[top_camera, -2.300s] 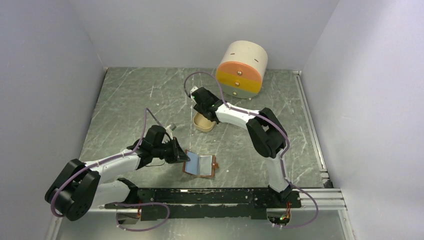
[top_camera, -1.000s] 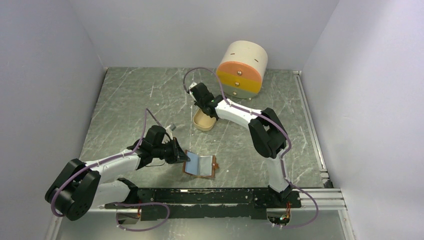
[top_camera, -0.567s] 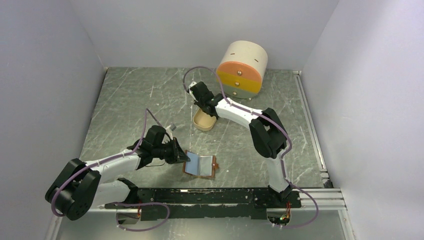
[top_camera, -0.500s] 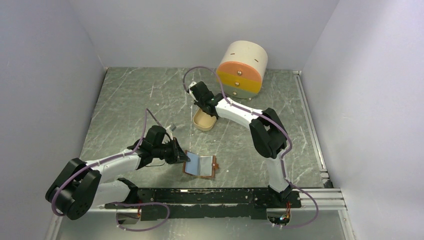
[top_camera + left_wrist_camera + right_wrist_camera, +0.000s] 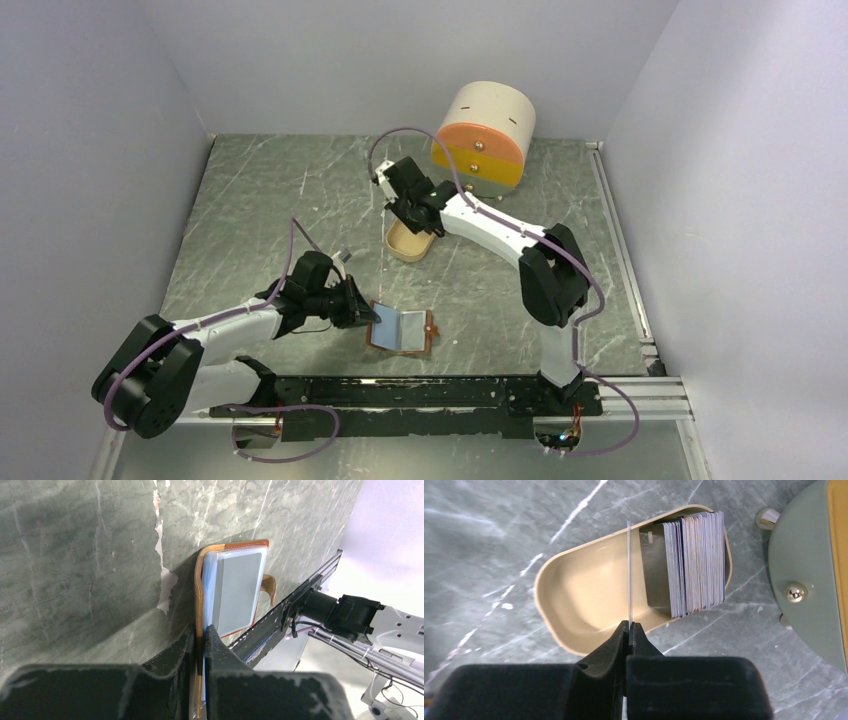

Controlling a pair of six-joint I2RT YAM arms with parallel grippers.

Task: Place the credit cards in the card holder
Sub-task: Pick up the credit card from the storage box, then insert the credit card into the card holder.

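Note:
The tan card holder lies open on the table near the front, its clear pockets facing up. My left gripper is shut on the holder's left leather cover, holding that edge raised. A stack of credit cards stands on edge at one end of the beige oval tray. My right gripper hangs above the tray, shut on one thin card seen edge-on, apart from the stack. In the top view the right gripper is over the tray.
The round cream-and-orange drawer box stands just behind the tray, its grey drawer front and brass knob close to the right gripper. The black base rail runs along the near table edge.
The right gripper has shut on a single card and drawn it up out of the tray, its elbow swinging right. The left arm and the card holder have not moved.

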